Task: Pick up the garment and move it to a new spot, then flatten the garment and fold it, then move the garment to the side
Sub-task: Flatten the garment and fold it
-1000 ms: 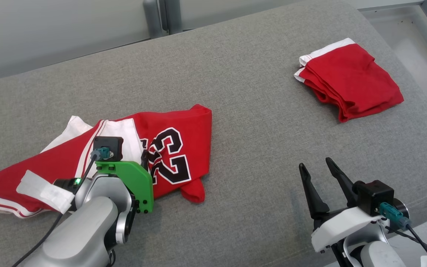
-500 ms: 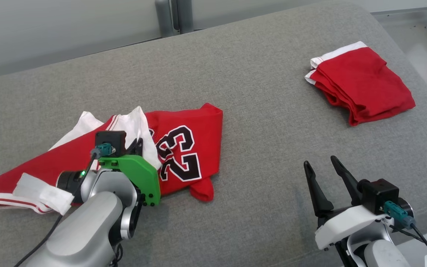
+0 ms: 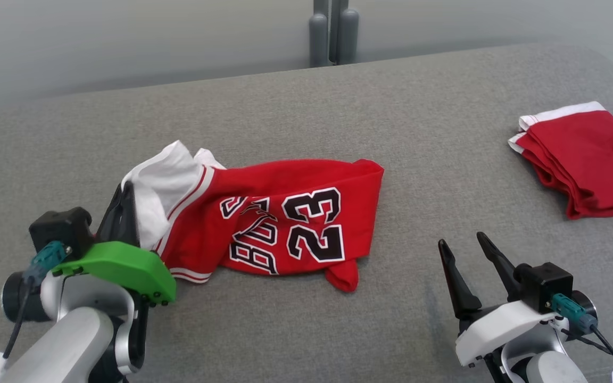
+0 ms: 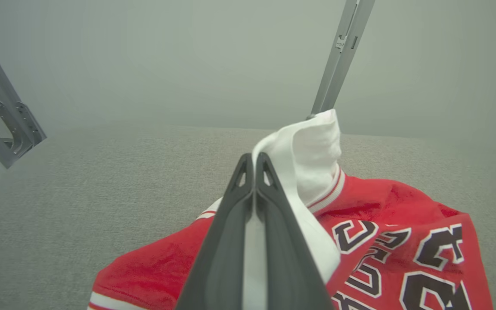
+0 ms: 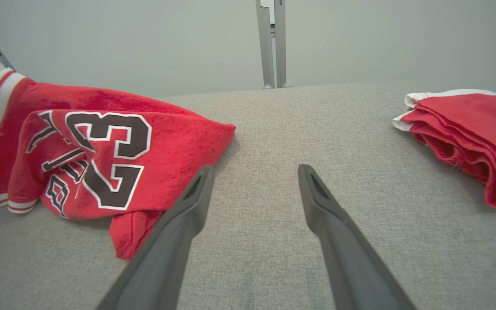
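Where the head view presents the left jaws from the side, as one dark blade rising above the green wrist bracket [image 3: 120,266], the left wrist view looks straight along them and gives the grip detail: the left jaws are pressed together, with a strip of white fabric pinched between them along their length. That fabric is the white portion of the garment [image 3: 285,213], a red jersey with black, white-edged lettering and the number 23. At the jaw tips the white portion stands up in a raised fold. The red body trails away to the robot's right and lies crumpled on the grey fabric-covered tabletop [image 3: 285,106]. The head view adds the overall layout. The garment occupies the left-centre of the tabletop, and a folded red cloth [image 3: 583,159] with white edging lies well apart from it at the far right. A grey upright post [image 3: 333,32] stands behind the rear edge. The right wrist view supplies the low-angle relation at the other arm. The right jaws stand wide apart above bare tabletop with nothing between them. The garment's nearest red corner lies just beside the left-hand finger in that view, not touching it. The folded red cloth lies off to the right, clear of the right-hand finger.
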Controlling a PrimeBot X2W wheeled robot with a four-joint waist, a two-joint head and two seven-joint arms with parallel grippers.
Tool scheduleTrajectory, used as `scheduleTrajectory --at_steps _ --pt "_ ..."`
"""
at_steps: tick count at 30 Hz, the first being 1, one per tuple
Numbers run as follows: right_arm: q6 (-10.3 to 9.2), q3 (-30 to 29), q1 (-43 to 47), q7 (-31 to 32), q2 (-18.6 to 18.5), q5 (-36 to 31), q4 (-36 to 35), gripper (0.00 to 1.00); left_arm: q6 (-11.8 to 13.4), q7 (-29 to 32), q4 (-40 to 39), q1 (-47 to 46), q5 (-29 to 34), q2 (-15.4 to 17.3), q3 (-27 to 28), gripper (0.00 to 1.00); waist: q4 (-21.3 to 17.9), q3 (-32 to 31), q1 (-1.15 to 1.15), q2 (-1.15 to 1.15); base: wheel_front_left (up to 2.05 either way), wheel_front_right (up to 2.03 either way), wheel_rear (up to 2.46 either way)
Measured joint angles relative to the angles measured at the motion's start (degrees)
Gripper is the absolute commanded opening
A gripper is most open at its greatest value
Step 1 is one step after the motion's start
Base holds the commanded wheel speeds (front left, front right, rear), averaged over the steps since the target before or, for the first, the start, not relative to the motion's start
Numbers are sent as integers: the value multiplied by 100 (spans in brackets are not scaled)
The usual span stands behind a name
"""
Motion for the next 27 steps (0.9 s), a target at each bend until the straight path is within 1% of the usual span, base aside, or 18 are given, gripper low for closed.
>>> scheduleTrajectory --at_steps 3,4,9,13,14,15,16,19,21,24,25,27 --pt "0 -16 58 44 -1 -1 -26 100 244 56 -309 331 -55 248 91 0 198 -99 0 0 0 0 0" --pt "0 -16 58 44 -1 -1 -26 100 244 56 -309 331 -55 248 91 0 198 -99 0 0 0 0 0" --pt "0 -22 115 85 -1 -9 -60 100 534 145 -588 957 -212 545 147 0 439 -243 0 0 0 0 0" --pt "0 -19 126 120 0 -11 -84 100 644 171 -633 1406 -325 693 151 0 517 -323 0 0 0 0 0" --pt "0 -27 137 134 0 -15 -87 100 661 210 -631 1490 -349 721 127 5 522 -330 0 0 0 0 0" --pt "0 -37 146 145 0 -18 -86 100 661 227 -627 1565 -356 733 97 76 520 -329 0 0 0 0 0" --pt "0 -46 159 162 0 -18 -86 100 661 214 -621 1619 -375 723 85 100 519 -328 0 0 0 0 0" --pt "0 -56 193 190 -1 -38 -84 100 624 135 -526 1694 -434 648 89 100 514 -340 0 0 0 0 0" --pt "0 -71 197 212 0 -51 -81 100 602 127 -471 1823 -592 527 113 100 515 -366 0 0 0 0 0" --pt "0 -118 204 255 -1 -115 -94 100 531 93 -463 2011 -944 347 296 100 527 -411 0 0 0 0 0" --pt "0 -141 206 281 -1 -119 -100 100 457 85 -504 2069 -1025 304 345 100 535 -429 0 0 0 0 0" --pt "0 -166 222 315 -2 -181 -114 100 235 21 -583 2117 -1058 326 352 100 557 -467 0 0 0 0 0"
